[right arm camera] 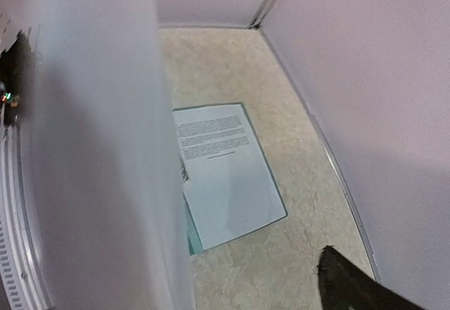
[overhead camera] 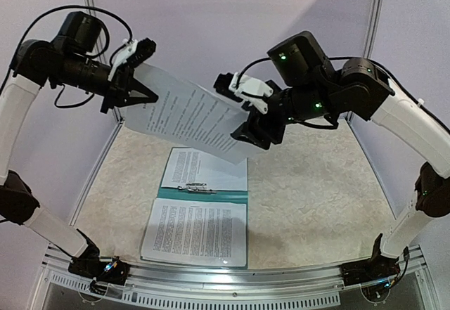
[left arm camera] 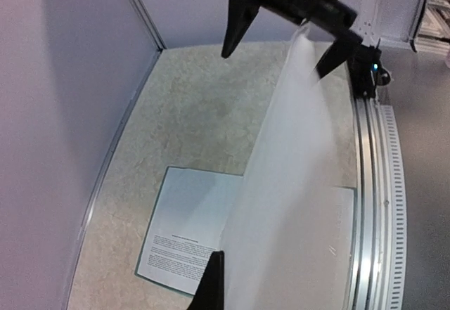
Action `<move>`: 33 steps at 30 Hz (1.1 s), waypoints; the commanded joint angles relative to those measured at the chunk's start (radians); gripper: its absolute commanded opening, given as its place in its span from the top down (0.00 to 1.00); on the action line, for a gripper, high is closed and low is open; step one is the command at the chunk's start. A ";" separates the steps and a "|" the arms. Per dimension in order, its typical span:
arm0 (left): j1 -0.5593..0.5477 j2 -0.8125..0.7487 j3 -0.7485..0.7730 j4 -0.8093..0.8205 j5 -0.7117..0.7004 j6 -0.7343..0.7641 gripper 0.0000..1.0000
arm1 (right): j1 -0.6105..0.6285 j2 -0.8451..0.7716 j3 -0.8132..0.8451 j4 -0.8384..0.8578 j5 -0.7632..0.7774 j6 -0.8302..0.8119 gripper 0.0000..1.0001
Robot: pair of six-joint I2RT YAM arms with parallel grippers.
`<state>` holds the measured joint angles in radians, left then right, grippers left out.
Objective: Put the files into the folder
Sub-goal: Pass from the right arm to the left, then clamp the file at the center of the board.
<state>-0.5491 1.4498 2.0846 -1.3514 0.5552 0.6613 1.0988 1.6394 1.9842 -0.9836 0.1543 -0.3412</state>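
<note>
Over the beige desk (overhead camera: 316, 204), ringed by lilac walls (overhead camera: 232, 15), the left fingers (overhead camera: 144, 88) pinch a printed sheet (overhead camera: 190, 117) aloft, the right fingers (overhead camera: 252, 128) at its other edge; the folder (overhead camera: 211, 195) lies open beneath. Left wrist: right fingers stand spread, sheet edge between them. Right wrist: one finger well clear of it.

A beige mottled counter (overhead camera: 316, 204) is walled by pale lilac panels (overhead camera: 232, 15) on its far and side edges; a slotted metal rail (overhead camera: 281, 278) lines its near edge.
</note>
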 commanded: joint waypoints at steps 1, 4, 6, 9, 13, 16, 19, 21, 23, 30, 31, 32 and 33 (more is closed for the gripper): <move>0.014 -0.045 0.156 -0.132 0.004 -0.168 1.00 | -0.115 -0.176 -0.213 0.312 0.015 0.117 0.01; 0.017 -0.054 0.231 -0.137 0.027 -0.218 1.00 | -0.150 -0.335 -0.435 0.545 -0.099 0.118 0.01; 0.018 -0.058 0.258 -0.133 0.037 -0.251 1.00 | -0.170 -0.413 -0.530 0.650 -0.206 0.113 0.01; 0.018 -0.060 0.278 -0.122 0.058 -0.286 1.00 | -0.183 -0.453 -0.578 0.721 -0.306 0.142 0.01; 0.021 -0.058 0.294 -0.103 0.104 -0.335 1.00 | -0.185 -0.444 -0.605 0.805 -0.380 0.198 0.01; 0.022 -0.055 0.288 -0.095 0.140 -0.360 1.00 | -0.186 -0.440 -0.619 0.879 -0.438 0.252 0.03; 0.023 -0.054 0.277 -0.090 0.150 -0.364 1.00 | -0.185 -0.424 -0.594 0.918 -0.480 0.297 0.09; 0.024 -0.054 0.265 -0.085 0.145 -0.364 1.00 | -0.185 -0.410 -0.569 0.915 -0.517 0.320 0.16; 0.027 -0.055 0.252 -0.080 0.143 -0.369 1.00 | -0.187 -0.391 -0.548 0.915 -0.548 0.336 0.34; 0.042 -0.052 0.237 -0.031 0.079 -0.456 1.00 | -0.209 -0.344 -0.533 0.898 -0.584 0.446 1.00; 0.044 -0.050 0.233 -0.025 0.064 -0.459 1.00 | -0.212 -0.337 -0.533 0.895 -0.577 0.455 1.00; 0.047 -0.050 0.222 -0.018 0.047 -0.461 1.00 | -0.223 -0.331 -0.533 0.893 -0.572 0.471 1.00; 0.050 -0.050 0.207 -0.009 0.031 -0.462 1.00 | -0.233 -0.319 -0.532 0.892 -0.570 0.498 1.00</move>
<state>-0.5213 1.3941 2.3253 -1.3468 0.6544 0.2451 0.8993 1.2854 1.4334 -0.0818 -0.4042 0.0673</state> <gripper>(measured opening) 0.007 0.008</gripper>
